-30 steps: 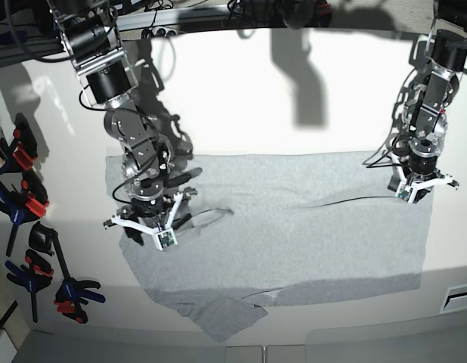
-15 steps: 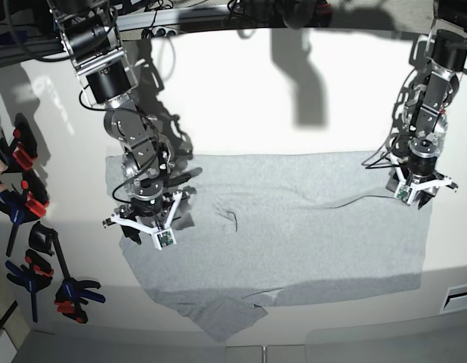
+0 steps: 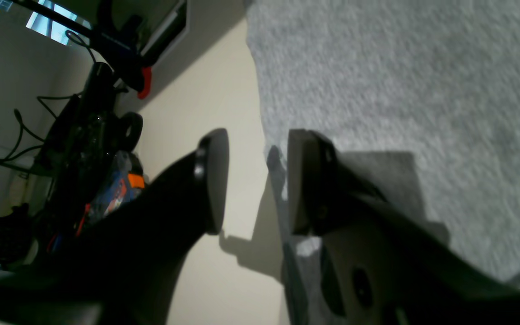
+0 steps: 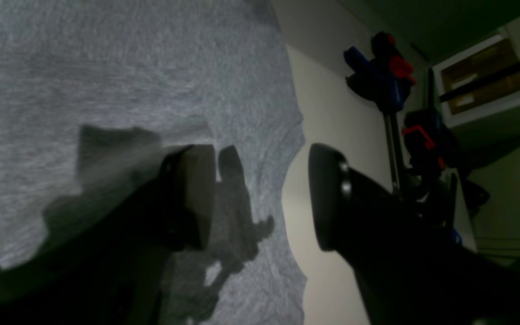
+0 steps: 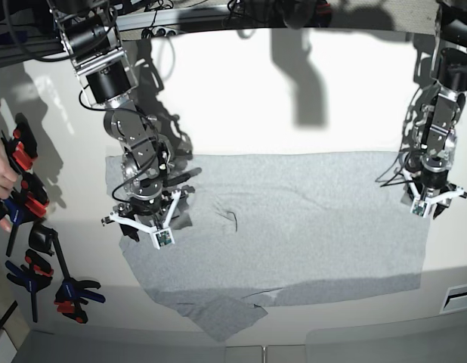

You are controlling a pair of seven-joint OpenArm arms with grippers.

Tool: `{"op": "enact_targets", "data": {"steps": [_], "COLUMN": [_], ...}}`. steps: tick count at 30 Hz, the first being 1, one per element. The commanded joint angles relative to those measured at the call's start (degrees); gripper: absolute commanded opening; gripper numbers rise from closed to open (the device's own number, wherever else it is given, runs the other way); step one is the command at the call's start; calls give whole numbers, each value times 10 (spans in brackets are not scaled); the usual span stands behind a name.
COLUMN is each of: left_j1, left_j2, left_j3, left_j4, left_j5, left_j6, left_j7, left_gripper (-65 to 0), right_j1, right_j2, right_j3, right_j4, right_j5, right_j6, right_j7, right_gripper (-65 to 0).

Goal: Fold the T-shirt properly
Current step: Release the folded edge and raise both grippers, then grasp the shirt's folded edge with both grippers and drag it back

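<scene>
The grey T-shirt (image 5: pixel 294 234) lies spread flat, plain side up, across the pale table (image 5: pixel 294 106). One sleeve (image 5: pixel 226 318) sticks out at the front edge. A small dark wrinkle (image 5: pixel 230 215) sits left of the middle. My right gripper (image 5: pixel 143 229) hovers open over the shirt's left edge. In the right wrist view the gripper (image 4: pixel 260 198) straddles the shirt (image 4: pixel 106 67) hem. My left gripper (image 5: pixel 434 203) is open at the shirt's right edge. In the left wrist view the gripper (image 3: pixel 257 185) has one finger over the shirt (image 3: pixel 400 81) and one over bare table.
Several black clamps with red and blue handles (image 5: pixel 26 200) lie along the table's left side, more at the front left (image 5: pixel 67 291). A person's hand (image 5: pixel 1 178) reaches in at the left edge. The table's front edge runs just below the sleeve.
My left gripper moved right and toward the front, out to the shirt's right edge, and the long crease near it flattened. The wrinkle by my right gripper shrank. The hand at the left reached further in.
</scene>
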Motion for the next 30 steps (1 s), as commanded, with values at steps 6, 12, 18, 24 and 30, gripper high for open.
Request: {"op": "enact_targets", "data": {"steps": [6, 12, 18, 24, 30], "left_j1": [-13, -4, -4, 6, 81], "left_j2": [-10, -6, 13, 25, 25], "left_j3": [-5, -5, -5, -5, -5], "left_j4": [44, 112, 118, 116, 116], "left_j5": [-37, -147, -176, -175, -106], "left_j6": [13, 13, 7, -11, -11], "left_j7": [99, 177, 224, 247, 256], "left_gripper": [-447, -447, -447, -447, -447], "right_j1": [19, 5, -49, -103, -163], "right_j2": [8, 6, 6, -5, -34], "right_j3": [4, 5, 6, 67, 191], "right_j4": [9, 9, 9, 9, 9], "right_j5": [56, 128, 128, 129, 128], "right_j6": [0, 45, 45, 46, 100], "right_j7": [-33, -41, -37, -30, -30], "right_gripper": [-340, -340, -340, -340, -340]}}
